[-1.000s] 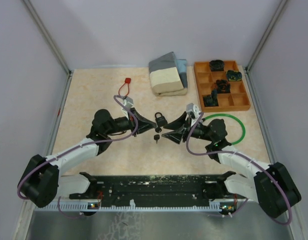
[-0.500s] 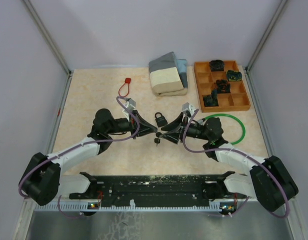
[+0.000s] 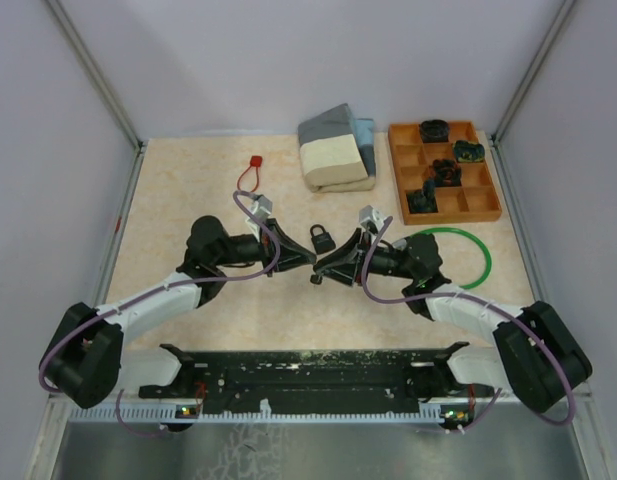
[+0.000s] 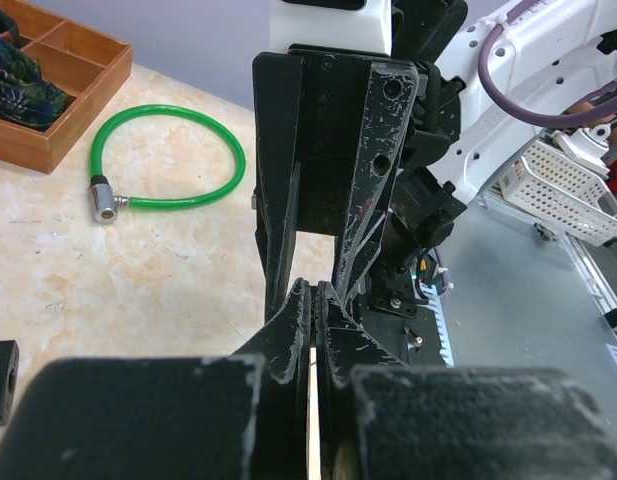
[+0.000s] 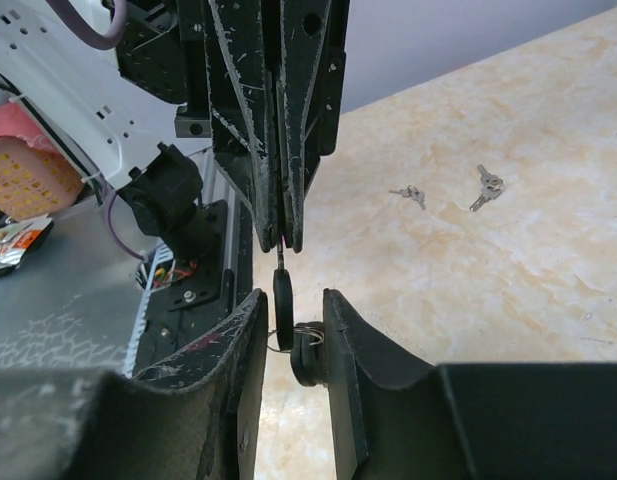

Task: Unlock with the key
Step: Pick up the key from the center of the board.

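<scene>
My left gripper (image 3: 309, 263) is shut on the blade of a black-headed key (image 5: 283, 303), which hangs tip-up from its fingertips (image 5: 265, 215) in the right wrist view. A second black key head (image 5: 306, 357) hangs on the same ring. My right gripper (image 5: 293, 300) is open, with its jaws on either side of the key heads. In the top view it (image 3: 323, 272) meets the left gripper tip to tip. The black padlock (image 3: 321, 238) lies on the table just behind both grippers. In the left wrist view my left gripper (image 4: 316, 292) is closed.
A green cable lock (image 3: 458, 255) lies by the right arm. An orange tray (image 3: 478, 202) with dark parts stands back right, folded cloths (image 3: 333, 150) at the back, and a red tag loop (image 3: 251, 175) back left. Small loose keys (image 5: 485, 187) lie on the table.
My right gripper has moved left until its open jaws sit around the key heads. My left gripper has held the key nearly still.
</scene>
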